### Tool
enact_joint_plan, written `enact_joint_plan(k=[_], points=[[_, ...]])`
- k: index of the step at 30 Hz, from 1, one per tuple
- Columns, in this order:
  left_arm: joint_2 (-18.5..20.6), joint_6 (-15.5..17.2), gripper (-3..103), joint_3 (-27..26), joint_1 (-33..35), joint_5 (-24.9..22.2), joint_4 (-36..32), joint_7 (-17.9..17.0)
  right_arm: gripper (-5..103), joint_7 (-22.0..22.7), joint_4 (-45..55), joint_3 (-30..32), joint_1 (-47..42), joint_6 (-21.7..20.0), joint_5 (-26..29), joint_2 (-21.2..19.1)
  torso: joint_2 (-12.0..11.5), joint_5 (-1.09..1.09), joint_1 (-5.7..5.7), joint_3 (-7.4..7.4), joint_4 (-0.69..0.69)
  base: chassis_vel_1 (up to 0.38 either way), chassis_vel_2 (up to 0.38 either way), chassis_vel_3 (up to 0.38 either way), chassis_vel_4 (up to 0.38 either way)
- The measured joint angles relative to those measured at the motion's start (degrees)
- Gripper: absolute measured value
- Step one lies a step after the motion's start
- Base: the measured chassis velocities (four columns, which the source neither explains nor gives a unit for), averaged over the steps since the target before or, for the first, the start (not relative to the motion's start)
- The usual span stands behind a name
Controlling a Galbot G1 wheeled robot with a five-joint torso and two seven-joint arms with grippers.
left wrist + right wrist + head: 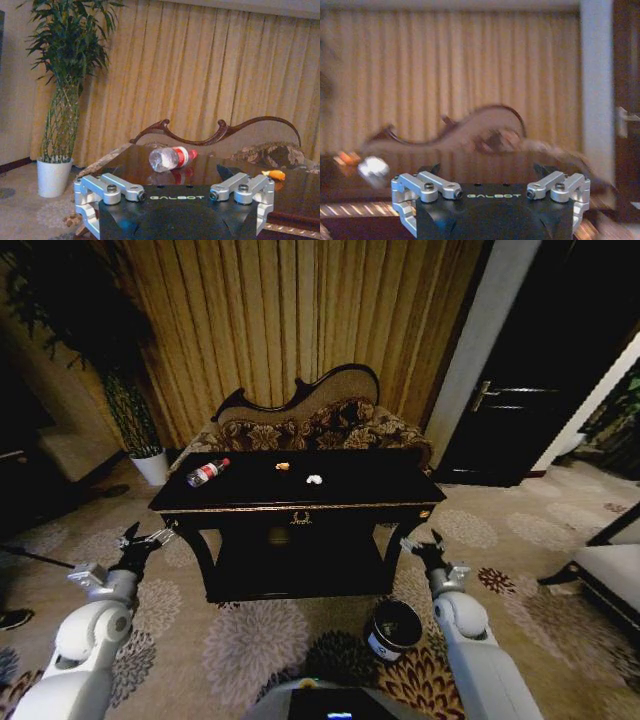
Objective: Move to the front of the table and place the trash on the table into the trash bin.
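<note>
While both arms hang short of the desk with nothing in them, these lines run from my grippers outward.

Left gripper: my left gripper (146, 535), at the lower left of the head view, has its fingers spread wide and holds nothing; it is level with the desk's left front corner but apart from it.

Right gripper: my right gripper (424, 540), at the lower right of the head view, is likewise spread and empty, just off the desk's right front leg.

Desk: the glossy black desk (350, 490) fills the middle of the head view, its gold-trimmed front edge towards me.

Bottle: the bottle (208, 472) lies on its side at the desk's far left, red cap pointing to the sofa (320, 425) behind; the left wrist view has it in mid-frame (170, 158), mirrored in the polish. I judge it light, thin-walled and smooth, apt to roll on that slick top. I would close across the labelled middle, jaws square to its length, gently enough not to crush it.

Orange scrap: the orange scrap (283, 466) sits near the desk's centre, towards the back. Tiny and nearly weightless, I reckon; it needs a fingertip pinch right at the surface.

White scrap: the white scrap (314, 479) lies just beside the orange one, nearer me. It looks like soft crumpled paper, so it should give under a pinch.

Trash bin: the trash bin (393, 629) stands on the carpet at lower centre right, near my right arm, open mouth up.
</note>
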Motion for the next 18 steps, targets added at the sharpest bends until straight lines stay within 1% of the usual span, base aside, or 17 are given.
enact_joint_plan(k=[4,9,18], points=[[0.3,0.3,100,-0.3,-0.1,0.1,-0.7,-0.3,100,0.0,3.3,-2.2,1.3,-2.9,1.3,-0.5,0.0,0.0,0.0,0.0,0.0,0.0,0.0,0.0,0.0],[0.5,0.4,100,-0.5,-0.2,0.1,-0.8,-0.3,100,0.0,3.1,-2.5,1.3,-3.0,0.8,-0.4,0.0,0.01,0.0,0.0,-0.01,0.0,0.0,0.0,0.0],[-0.2,0.8,100,0.2,-0.7,1.1,-1.2,-0.3,100,0.0,2.7,-2.1,0.4,-1.8,2.3,-0.8,0.0,0.01,-0.01,0.0,-0.01,-0.006,0.006,0.004,-0.008]])
